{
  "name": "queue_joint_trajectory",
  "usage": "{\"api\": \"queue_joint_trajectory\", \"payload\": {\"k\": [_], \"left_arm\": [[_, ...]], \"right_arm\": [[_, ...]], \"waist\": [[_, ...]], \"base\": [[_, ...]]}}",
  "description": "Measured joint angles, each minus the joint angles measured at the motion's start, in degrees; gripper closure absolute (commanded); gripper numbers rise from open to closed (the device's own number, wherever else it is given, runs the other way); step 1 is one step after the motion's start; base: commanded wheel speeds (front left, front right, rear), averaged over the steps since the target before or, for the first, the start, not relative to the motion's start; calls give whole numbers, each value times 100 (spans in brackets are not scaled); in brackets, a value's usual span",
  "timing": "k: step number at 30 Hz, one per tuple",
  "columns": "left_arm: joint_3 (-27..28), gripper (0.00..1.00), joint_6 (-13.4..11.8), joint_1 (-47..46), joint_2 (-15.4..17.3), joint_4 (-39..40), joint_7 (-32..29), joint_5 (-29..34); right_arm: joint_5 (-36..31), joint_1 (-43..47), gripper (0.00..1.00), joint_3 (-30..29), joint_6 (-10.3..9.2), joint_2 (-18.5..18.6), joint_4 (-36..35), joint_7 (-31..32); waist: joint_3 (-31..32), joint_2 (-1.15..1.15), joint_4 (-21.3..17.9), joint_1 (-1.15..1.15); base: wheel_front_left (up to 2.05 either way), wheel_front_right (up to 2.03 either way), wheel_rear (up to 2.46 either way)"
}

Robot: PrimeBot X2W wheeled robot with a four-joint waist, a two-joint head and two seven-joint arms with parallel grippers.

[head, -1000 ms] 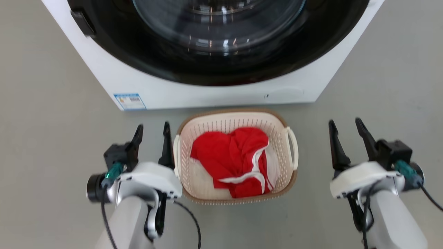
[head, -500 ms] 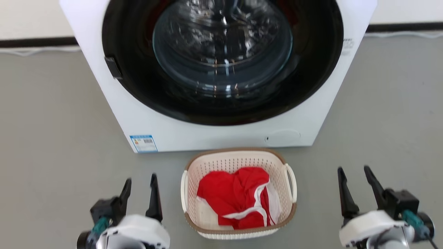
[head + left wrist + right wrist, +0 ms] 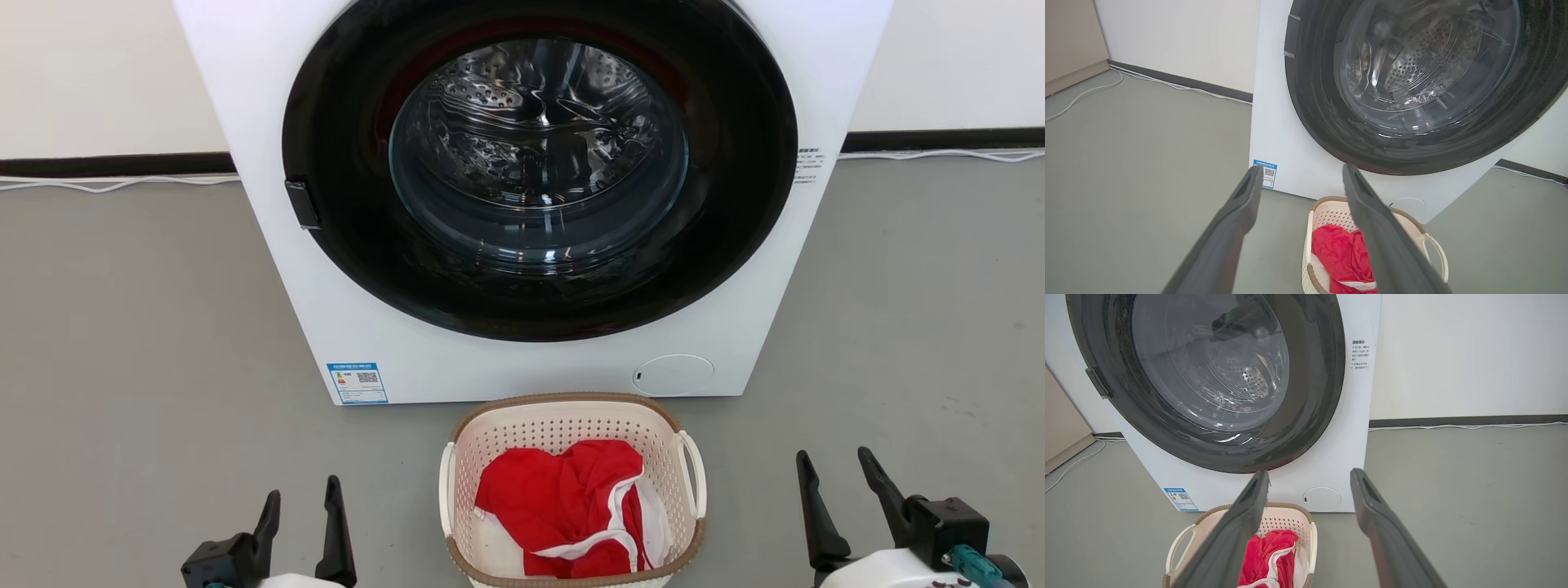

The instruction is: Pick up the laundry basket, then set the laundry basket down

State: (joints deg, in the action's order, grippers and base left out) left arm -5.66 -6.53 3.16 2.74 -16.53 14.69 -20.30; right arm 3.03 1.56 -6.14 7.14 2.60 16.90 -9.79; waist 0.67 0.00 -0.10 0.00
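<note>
Grey floor [image 3: 122, 367], smooth and matt, meets a white wall [image 3: 98, 73] along a dark skirting strip [image 3: 106, 164]. A white cable [image 3: 106, 184] lies along that far edge of the floor. A white front-loading washing machine [image 3: 245, 98] stands on the floor near the wall, with a round, dark-framed glass door [image 3: 539, 147] and a blue label [image 3: 357, 382] at one lower front corner. The laundry basket [image 3: 563, 426] rests upright on the floor just before the machine's base and holds a red garment [image 3: 555, 498] with white trim. The left claw [image 3: 301, 488] and right claw [image 3: 833, 454] flank the basket. Each is apart from the basket's loop handles, with fingers spread and nothing between them.
</note>
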Motion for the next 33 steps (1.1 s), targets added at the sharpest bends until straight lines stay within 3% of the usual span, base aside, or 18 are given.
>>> {"api": "queue_joint_trajectory", "payload": {"k": [5,6,13,33], "left_arm": [[71,0,0,0,0,45,0,-34],[83,100,0,0,1,65,0,-33],[85,100,1,146,-65,-263,-48,-93],[215,100,181,137,-63,-234,-361,-1222]], "right_arm": [[2,77,0,5,0,-7,-111,80],[2,77,100,8,0,-7,-127,98],[67,225,100,30,-5,-60,223,164],[1478,190,100,21,-7,-63,188,357]], "waist": [[28,0,14,0],[32,0,9,0],[39,0,5,0],[18,0,5,1]], "base": [[0,0,0],[0,0,0],[0,0,0],[0,0,0]]}}
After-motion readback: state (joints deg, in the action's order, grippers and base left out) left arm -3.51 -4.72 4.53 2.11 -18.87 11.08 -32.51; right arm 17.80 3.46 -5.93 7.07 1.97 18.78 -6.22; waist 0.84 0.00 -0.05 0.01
